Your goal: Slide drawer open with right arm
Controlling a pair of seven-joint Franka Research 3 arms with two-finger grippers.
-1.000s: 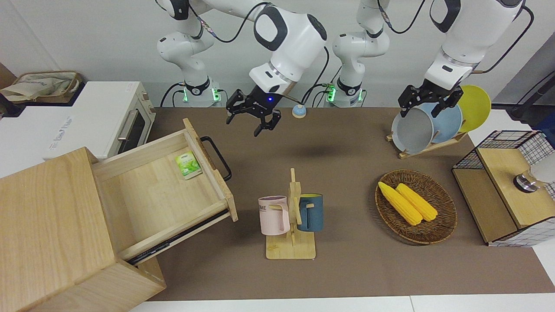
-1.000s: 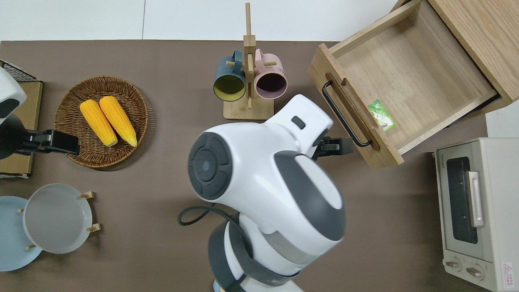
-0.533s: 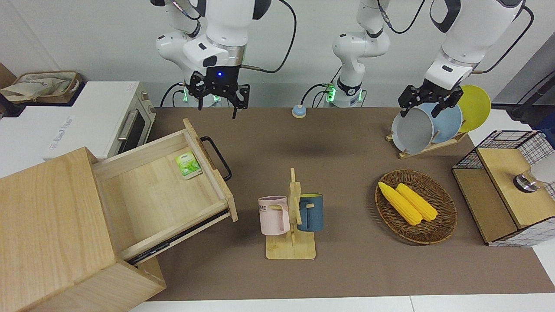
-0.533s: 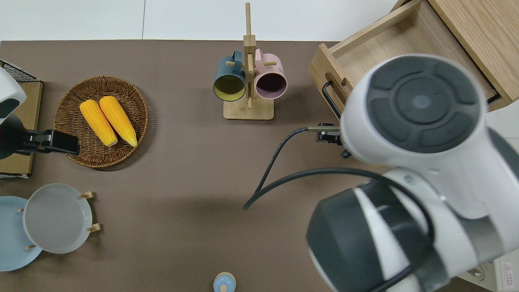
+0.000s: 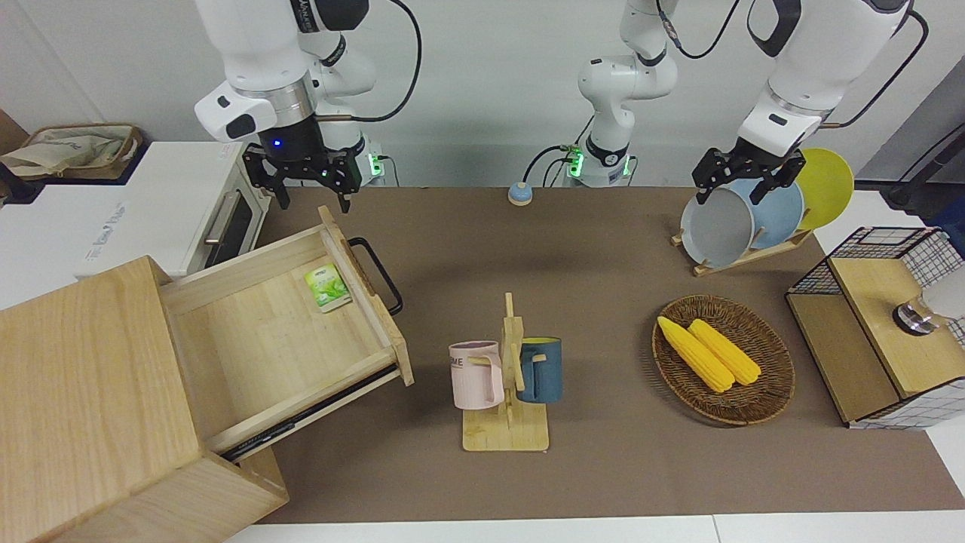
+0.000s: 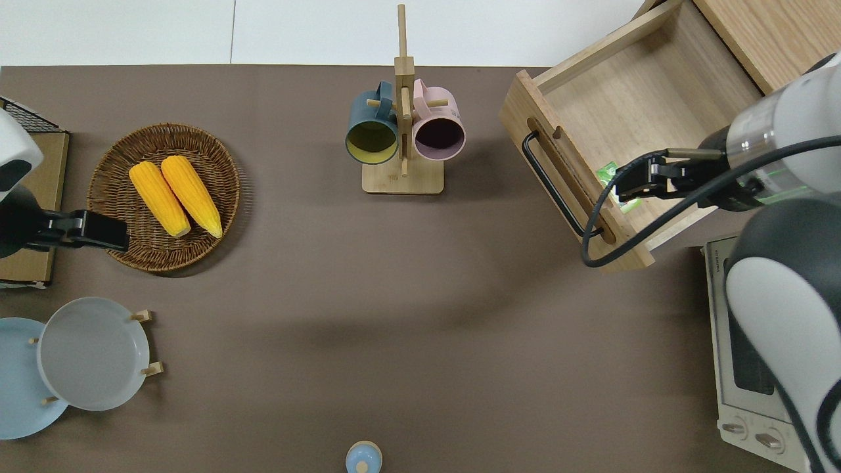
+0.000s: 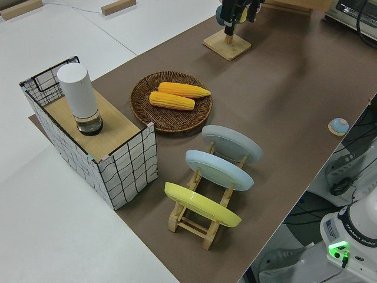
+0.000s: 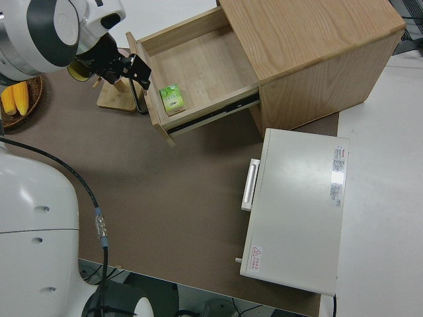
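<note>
Looking across my feeds, I take the cabinet point(image 5: 90, 392) as my landmark: it sits at the right arm's end of the table point(image 5: 603, 249). Its drawer point(image 5: 279, 332) stands pulled well out from the cabinet front, black handle point(image 5: 377, 275) pointing toward the middle of the table. My right arm point(image 5: 256, 68) is raised, and its gripper point(image 5: 305, 177) hangs in the air with fingers point(image 5: 343, 185) spread apart, holding nothing; from overhead, the right gripper point(image 6: 627, 187) is over the drawer's inside, just within the front panel, clear of the handle. The white toaster oven point(image 8: 297, 211) stands beside the cabinet, nearer to the robots. A small green packet point(image 8: 172, 98) lies on the drawer floor against the front panel. Well apart from the cabinet, out in front of the drawer, stands the wooden mug stand point(image 5: 509, 377). My left arm point(image 5: 799, 68) is parked; its gripper point(image 5: 746, 181) is spread open.
</note>
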